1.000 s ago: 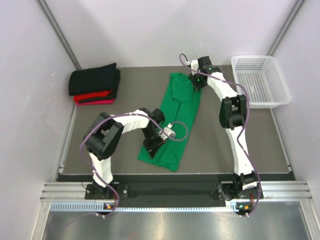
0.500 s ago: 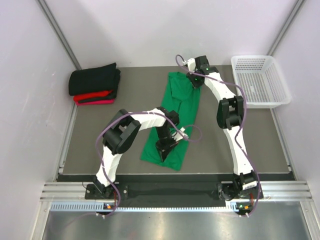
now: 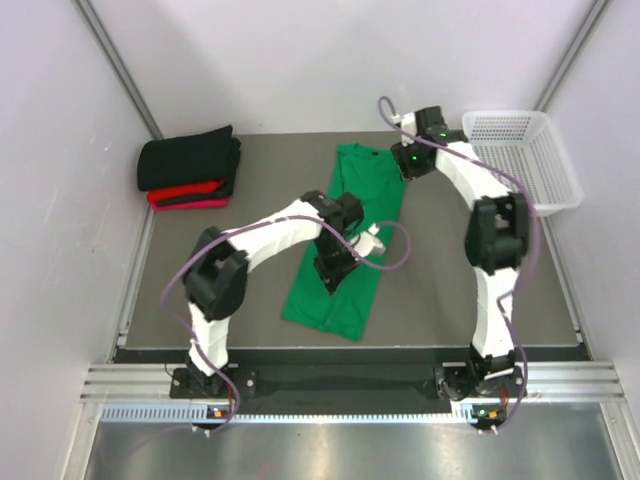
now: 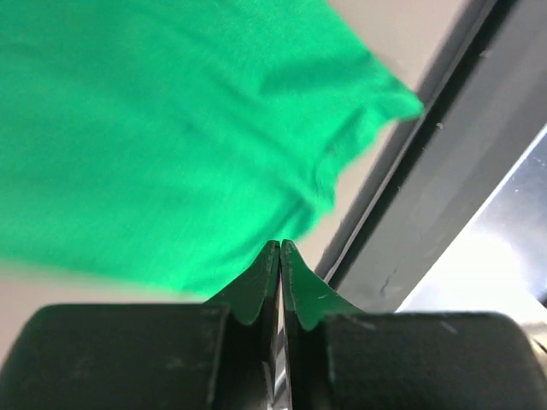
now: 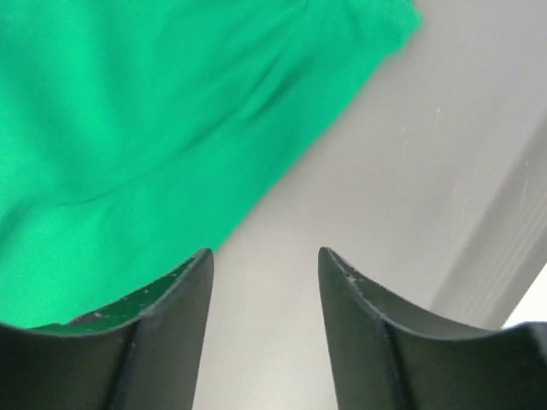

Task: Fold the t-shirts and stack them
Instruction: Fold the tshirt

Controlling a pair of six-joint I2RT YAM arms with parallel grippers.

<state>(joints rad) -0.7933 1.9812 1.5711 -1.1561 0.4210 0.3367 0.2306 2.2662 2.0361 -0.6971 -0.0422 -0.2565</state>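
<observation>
At frame centre, green t-shirt (image 3: 337,306) mid-fold: left end effector (image 4: 280,249) pinched shut, grip on cloth uncertain; right end effector (image 5: 264,254) wide, empty; next, likely a crosswise fold.

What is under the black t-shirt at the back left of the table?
A folded red t-shirt; only its front edge shows under the black t-shirt. The rest is covered.

The top camera looks down from above the near edge of the flat grey-brown table (image 3: 250,200), taking in all of it. Both wrist cameras hover close over the bright green cloth t-shirt (image 3: 368,190) (image 4: 171,128) (image 5: 128,102), shared by all three views.
</observation>
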